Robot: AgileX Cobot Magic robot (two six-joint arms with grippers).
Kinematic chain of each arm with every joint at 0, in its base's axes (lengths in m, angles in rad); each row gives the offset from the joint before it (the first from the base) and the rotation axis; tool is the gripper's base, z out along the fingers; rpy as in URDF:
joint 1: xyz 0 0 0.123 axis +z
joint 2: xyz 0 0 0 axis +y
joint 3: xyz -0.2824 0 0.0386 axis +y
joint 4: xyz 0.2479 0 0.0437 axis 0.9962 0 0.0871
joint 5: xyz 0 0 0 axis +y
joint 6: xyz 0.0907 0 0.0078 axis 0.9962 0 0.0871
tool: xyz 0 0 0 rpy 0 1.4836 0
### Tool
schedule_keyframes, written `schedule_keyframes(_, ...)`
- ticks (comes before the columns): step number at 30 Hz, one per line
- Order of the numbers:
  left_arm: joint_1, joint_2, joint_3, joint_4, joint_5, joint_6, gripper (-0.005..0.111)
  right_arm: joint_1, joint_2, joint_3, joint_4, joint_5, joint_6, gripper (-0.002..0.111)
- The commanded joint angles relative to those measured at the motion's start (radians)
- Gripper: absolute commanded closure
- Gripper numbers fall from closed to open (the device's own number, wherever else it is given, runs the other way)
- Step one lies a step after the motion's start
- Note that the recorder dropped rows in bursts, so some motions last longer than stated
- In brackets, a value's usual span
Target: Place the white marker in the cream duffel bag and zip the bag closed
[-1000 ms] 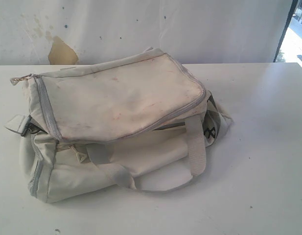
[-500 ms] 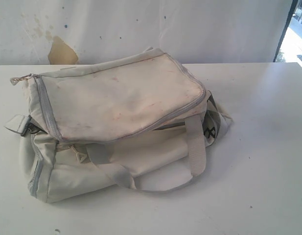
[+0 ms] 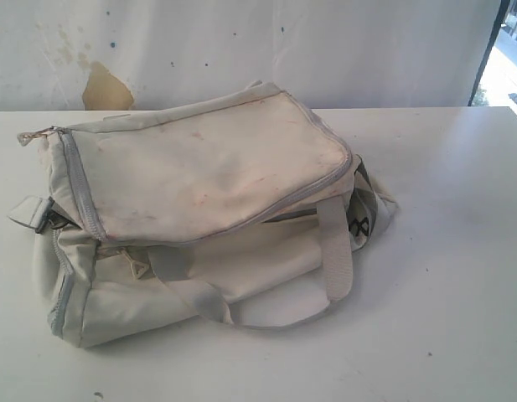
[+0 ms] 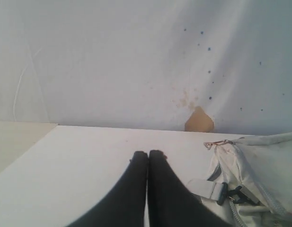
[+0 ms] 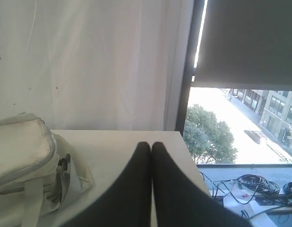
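The cream duffel bag [image 3: 199, 209] lies on the white table, its stained top flap [image 3: 204, 167] down flat and edged by a grey zipper [image 3: 78, 188]. A black clip [image 3: 49, 219] and pale webbing straps [image 3: 335, 247] hang at its sides. The white marker is not visible in any view. Neither arm appears in the exterior view. My left gripper [image 4: 148, 153] is shut and empty over bare table beside the bag's clip end [image 4: 231, 191]. My right gripper [image 5: 151, 144] is shut and empty over the table beside the bag's other end [image 5: 27, 151].
A white cloth backdrop with a brown patch [image 3: 103, 88] hangs behind the table. The table's right edge [image 5: 190, 156] drops off toward a window, with cables [image 5: 252, 182] on the floor below. Bare tabletop [image 3: 442, 251] lies right of the bag.
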Motion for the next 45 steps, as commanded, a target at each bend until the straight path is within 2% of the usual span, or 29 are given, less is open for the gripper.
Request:
schedule_keyframes(1, -0.001, 0.000, 0.181, -0.010, -0.187, -0.006, 0.107, -0.002, 0.001, 0.128, 0.000, -0.165, -0.003, 0.108)
schedule_keyframes(12, -0.001, 0.000, 0.529, -0.084, -0.664, -0.006, 0.107, -0.002, 0.001, 0.438, 0.000, -0.625, -0.002, 0.108)
schedule_keyframes(18, -0.001, 0.000, 0.660, -0.122, -0.840, -0.012, 0.107, -0.002, 0.001, 0.569, 0.000, -0.785, -0.002, 0.108)
schedule_keyframes(27, -0.001, 0.000, 0.868, -0.125, -1.017, -0.012, 0.107, -0.002, 0.001, 0.762, 0.000, -0.984, -0.002, 0.108)
schedule_keyframes(28, -0.001, 0.000, 0.868, -0.125, -1.031, -0.012, 0.107, -0.002, 0.001, 0.781, 0.000, -0.994, -0.002, 0.108)
schedule_keyframes(30, -0.001, 0.000, 0.868, -0.125, -0.970, -0.012, 0.107, -0.002, 0.001, 0.819, 0.000, -1.008, -0.002, 0.108)
schedule_keyframes(39, -0.001, 0.000, 0.868, -0.128, -0.951, -0.012, 0.107, -0.002, 0.001, 0.952, 0.009, -1.024, 0.104, 0.108)
schedule_keyframes(42, -0.001, 0.000, 0.868, -0.128, -0.951, -0.012, 0.107, -0.002, 0.001, 0.952, 0.010, -0.929, 0.103, 0.108)
schedule_keyframes(45, -0.001, 0.000, 0.868, -0.128, -0.951, -0.012, 0.107, -0.002, 0.001, 0.952, 0.010, -0.920, 0.103, 0.108)
